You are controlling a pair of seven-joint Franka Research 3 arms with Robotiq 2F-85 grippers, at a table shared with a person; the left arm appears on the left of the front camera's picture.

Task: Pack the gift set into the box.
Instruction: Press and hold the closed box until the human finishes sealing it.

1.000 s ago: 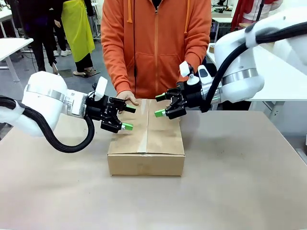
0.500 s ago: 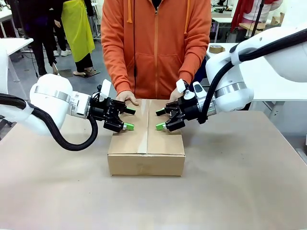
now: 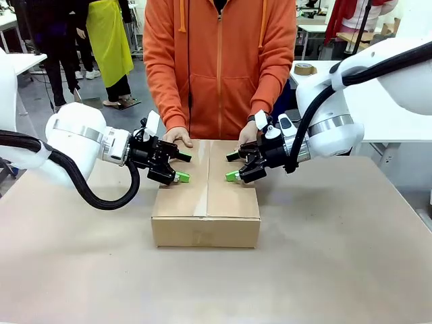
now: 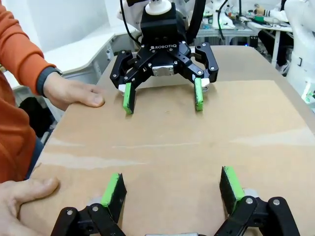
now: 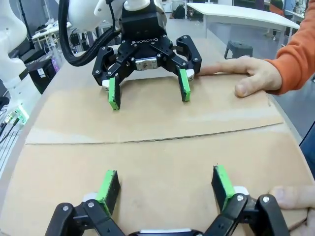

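Brown cardboard, the box point(image 3: 206, 202) lies on the desk point(image 3: 337, 263) directly below both pincers, with its top flaps folded down flat and a tape strip point(image 3: 201, 192) running along the middle seam. The left pincer point(image 3: 182, 167) and the right pincer point(image 3: 233, 167) hover just above the lid and face each other across this seam. Each one has its fingers spread apart and holds nothing. Beyond the pincers, at the far edge of the box, the person's one hand point(image 3: 179, 137) and other hand point(image 3: 248, 133) rest on the flaps, each just beside a pincer.

I judge that the task is at its closing step, since the lid is shut; what is inside I cannot tell. The next move probably calls for both pincers to come down softly onto the flaps and press them flat, keeping away from the person's fingers.
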